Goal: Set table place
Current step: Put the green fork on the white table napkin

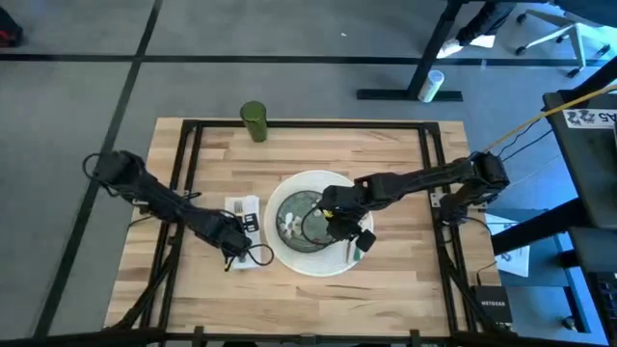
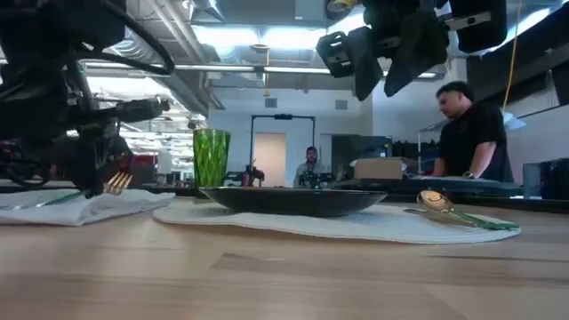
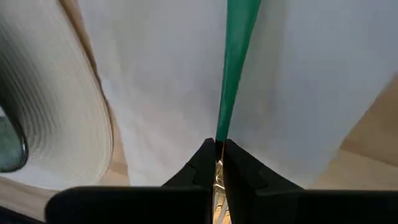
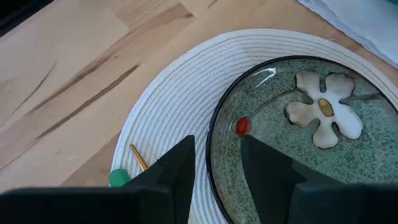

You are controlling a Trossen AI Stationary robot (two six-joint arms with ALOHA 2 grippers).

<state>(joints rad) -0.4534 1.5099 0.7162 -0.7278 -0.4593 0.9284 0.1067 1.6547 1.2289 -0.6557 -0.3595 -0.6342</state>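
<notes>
- While I watch from above, the surface [image 1: 386, 154] fills the middle of the view, with a round white placemat [image 1: 289, 258] at its centre and a dark green plate [image 1: 294, 217] on it.
- My left claw [image 3: 219, 163] sits low over a white napkin [image 1: 243, 207] left of the placemat, pinched tight on a green-handled fork [image 3: 233, 68].
- My right claw [image 4: 217, 163] hangs above the plate's near right rim, fingers parted and empty.
- A green-handled spoon [image 2: 449, 210] lies on the placemat, right of the plate.
- A green cup [image 1: 254, 120] stands at the far edge.
- A person [image 2: 471, 133] stands beyond the surface.
</notes>
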